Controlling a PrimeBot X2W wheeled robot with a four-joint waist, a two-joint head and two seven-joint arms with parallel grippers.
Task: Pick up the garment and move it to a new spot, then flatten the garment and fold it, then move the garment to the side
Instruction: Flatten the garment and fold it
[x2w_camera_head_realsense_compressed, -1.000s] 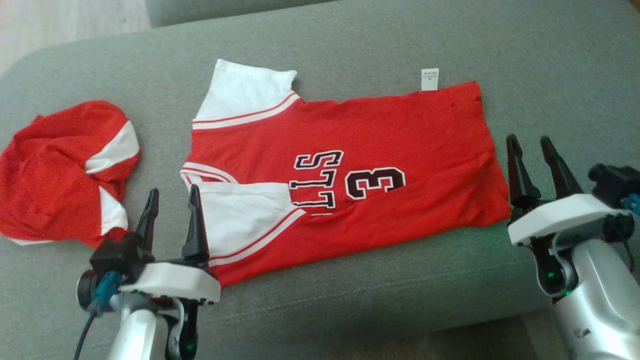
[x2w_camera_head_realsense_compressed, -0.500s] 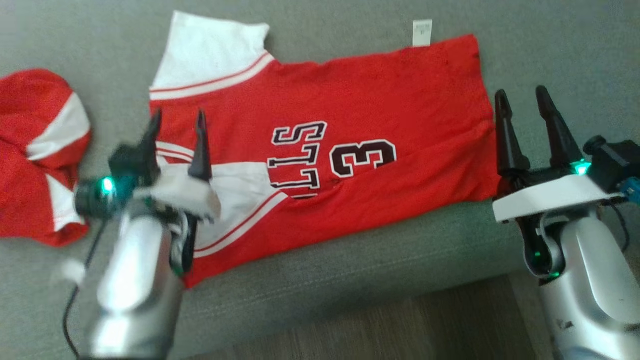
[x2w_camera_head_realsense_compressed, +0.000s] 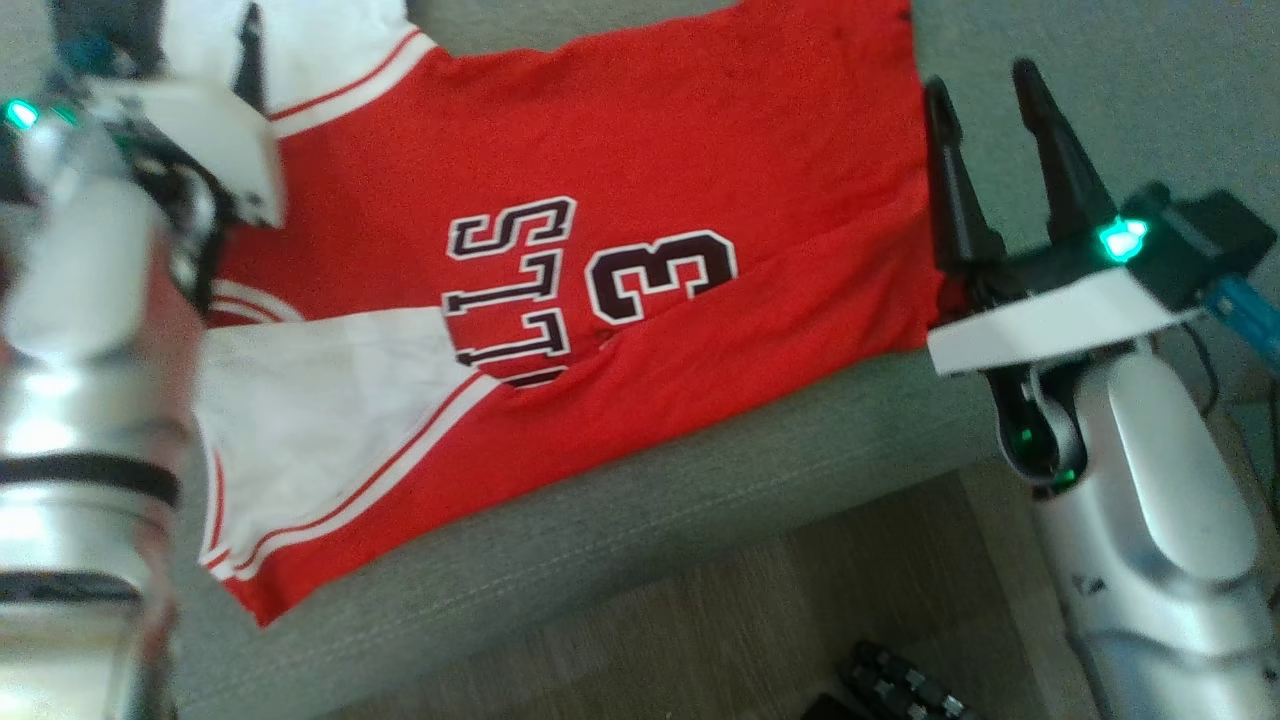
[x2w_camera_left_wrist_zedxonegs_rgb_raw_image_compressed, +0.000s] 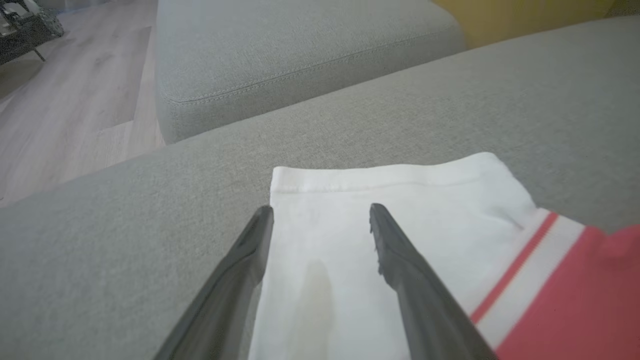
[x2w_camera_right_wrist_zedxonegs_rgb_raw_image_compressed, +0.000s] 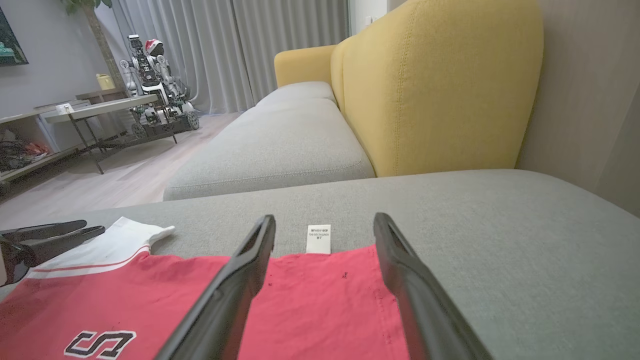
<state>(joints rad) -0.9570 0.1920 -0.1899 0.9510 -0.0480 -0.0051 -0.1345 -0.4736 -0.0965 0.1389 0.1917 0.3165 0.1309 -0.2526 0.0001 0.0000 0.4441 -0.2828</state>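
Observation:
The garment (x2w_camera_head_realsense_compressed: 640, 150) is a red jersey with white sleeves and a dark "3", lying flat on the grey sofa cushion (x2w_camera_head_realsense_compressed: 720, 470). My left forearm (x2w_camera_head_realsense_compressed: 90, 300) reaches up the left side of the head view. In the left wrist view my left gripper (x2w_camera_left_wrist_zedxonegs_rgb_raw_image_compressed: 320, 210) stands open just above the far white sleeve (x2w_camera_left_wrist_zedxonegs_rgb_raw_image_compressed: 425, 195), near its cuff. My right gripper (x2w_camera_head_realsense_compressed: 980, 78) is open beside the jersey's hem on the right. In the right wrist view the right gripper (x2w_camera_right_wrist_zedxonegs_rgb_raw_image_compressed: 324, 220) has the hem and a white label (x2w_camera_right_wrist_zedxonegs_rgb_raw_image_compressed: 318, 238) between its fingers' lines.
The cushion's front edge drops to a wooden floor (x2w_camera_head_realsense_compressed: 760, 620), where a dark object (x2w_camera_head_realsense_compressed: 900, 690) lies. A yellow backrest (x2w_camera_right_wrist_zedxonegs_rgb_raw_image_compressed: 435, 90) and a second grey cushion (x2w_camera_right_wrist_zedxonegs_rgb_raw_image_compressed: 280, 145) stand beyond the jersey. A low table (x2w_camera_right_wrist_zedxonegs_rgb_raw_image_compressed: 100, 107) stands far left.
The head camera has tilted down and shifted, so the whole picture moved. My left arm has reached forward from the near sleeve to the far sleeve. The right gripper stays by the hem.

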